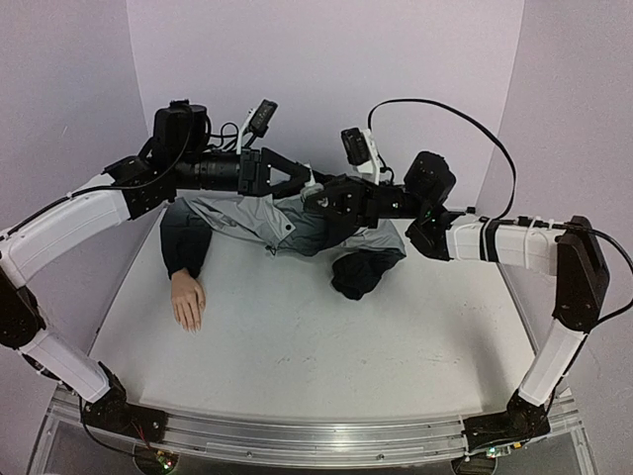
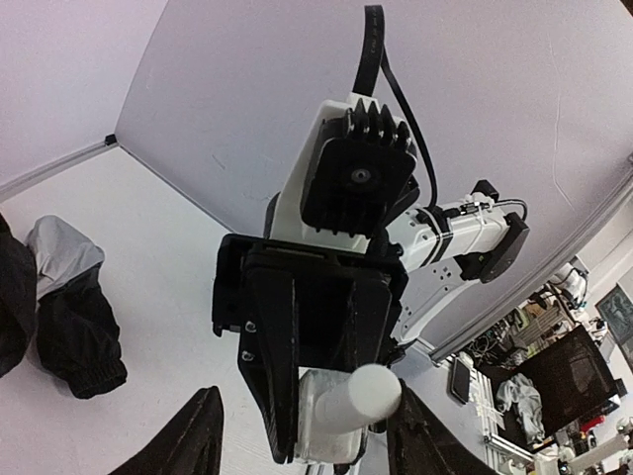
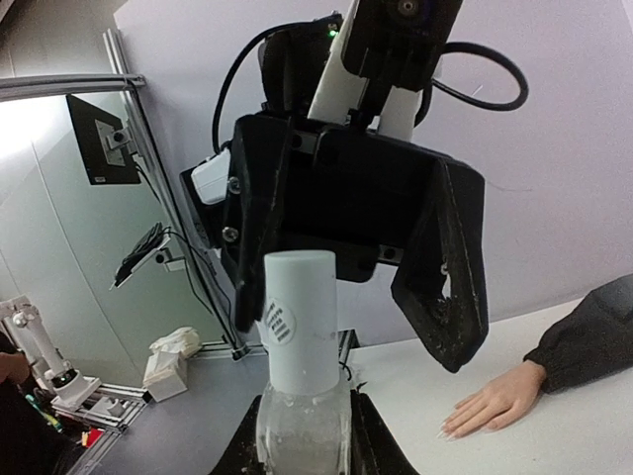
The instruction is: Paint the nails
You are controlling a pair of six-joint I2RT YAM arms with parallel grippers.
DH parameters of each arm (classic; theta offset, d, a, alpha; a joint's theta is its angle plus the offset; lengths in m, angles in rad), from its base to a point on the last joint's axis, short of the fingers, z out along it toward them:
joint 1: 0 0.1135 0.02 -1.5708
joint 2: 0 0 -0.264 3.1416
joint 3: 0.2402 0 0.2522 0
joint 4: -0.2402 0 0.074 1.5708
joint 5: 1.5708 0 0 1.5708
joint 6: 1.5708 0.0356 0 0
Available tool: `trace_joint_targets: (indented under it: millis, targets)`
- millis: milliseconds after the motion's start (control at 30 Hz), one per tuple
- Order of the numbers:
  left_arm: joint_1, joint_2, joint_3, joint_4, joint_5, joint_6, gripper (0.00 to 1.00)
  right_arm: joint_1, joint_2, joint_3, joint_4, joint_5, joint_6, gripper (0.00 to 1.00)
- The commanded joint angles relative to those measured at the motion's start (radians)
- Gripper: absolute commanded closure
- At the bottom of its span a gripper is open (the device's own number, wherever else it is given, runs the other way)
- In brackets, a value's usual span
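Nails point(image 1: 189, 323): on the fingertips of the mannequin hand point(image 1: 186, 297), which lies palm down on the left side of the table point(image 1: 316, 376). They are well apart from both claws and too small to make out singly.
Left claw point(image 2: 305, 396): held up over the jacket point(image 1: 262, 220) at the back, spread wide, fingers either side of the white cap point(image 3: 302, 317); whether they touch it, I cannot tell.
Right claw point(image 3: 305, 440): faces the left one, closed around the clear bottle point(image 3: 302, 421), cap pointing at the left claw.
Count: two claws, one bottle, one cap, one mannequin hand, one jacket.
Writing: the cap carries a dark mark of short slanted bars, with no letters to read.
Jacket: grey and black; one sleeve ends at the hand's wrist.
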Motion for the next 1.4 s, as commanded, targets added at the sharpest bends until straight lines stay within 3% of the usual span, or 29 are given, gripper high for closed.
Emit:
trace_joint_targets:
  millis: [0, 133, 533, 633, 767, 833, 867, 933, 1000, 1100, 1267, 1300, 1367]
  targets:
    - [0.001, 0.031, 0.064, 0.127, 0.127, -0.03, 0.43, -0.005, 0.02, 0.051, 0.159, -0.08, 0.09, 1.0]
    - [-0.016, 0.036, 0.076, 0.14, 0.157, -0.002, 0.42, -0.005, 0.031, 0.051, 0.167, -0.071, 0.103, 1.0]
    - [-0.022, 0.039, 0.049, 0.132, 0.05, 0.012, 0.98, -0.005, 0.022, 0.024, 0.169, 0.011, 0.059, 1.0]
    - [-0.021, 0.032, 0.042, 0.098, -0.03, 0.027, 1.0, -0.005, 0.001, 0.022, 0.022, 0.15, -0.042, 1.0]
    - [-0.03, 0.018, 0.059, -0.019, -0.198, 0.071, 1.0, 0.004, -0.073, 0.028, -0.305, 0.596, -0.261, 1.0]
    - [-0.04, 0.02, 0.08, -0.091, -0.294, 0.099, 1.0, 0.057, -0.111, 0.05, -0.45, 1.0, -0.374, 1.0]
    - [-0.041, 0.021, 0.085, -0.114, -0.331, 0.099, 1.0, 0.108, -0.118, 0.06, -0.492, 1.291, -0.433, 1.0]
    - [-0.041, 0.023, 0.089, -0.143, -0.386, 0.088, 1.0, 0.224, -0.105, 0.052, -0.426, 1.765, -0.591, 1.0]
    - [-0.042, 0.027, 0.09, -0.156, -0.406, 0.072, 1.0, 0.301, -0.063, 0.047, -0.278, 1.966, -0.801, 1.0]
    - [-0.041, 0.034, 0.092, -0.162, -0.411, 0.05, 1.0, 0.343, -0.012, 0.108, -0.282, 1.961, -0.869, 1.0]
    - [-0.042, 0.035, 0.103, -0.162, -0.371, 0.046, 1.0, 0.337, -0.05, 0.082, -0.303, 1.687, -0.79, 1.0]
    - [-0.042, 0.035, 0.104, -0.162, -0.357, 0.048, 0.97, 0.33, -0.06, 0.078, -0.312, 1.62, -0.782, 1.0]
    - [-0.042, 0.03, 0.103, -0.161, -0.327, 0.048, 0.74, 0.304, -0.081, 0.069, -0.345, 1.469, -0.751, 1.0]
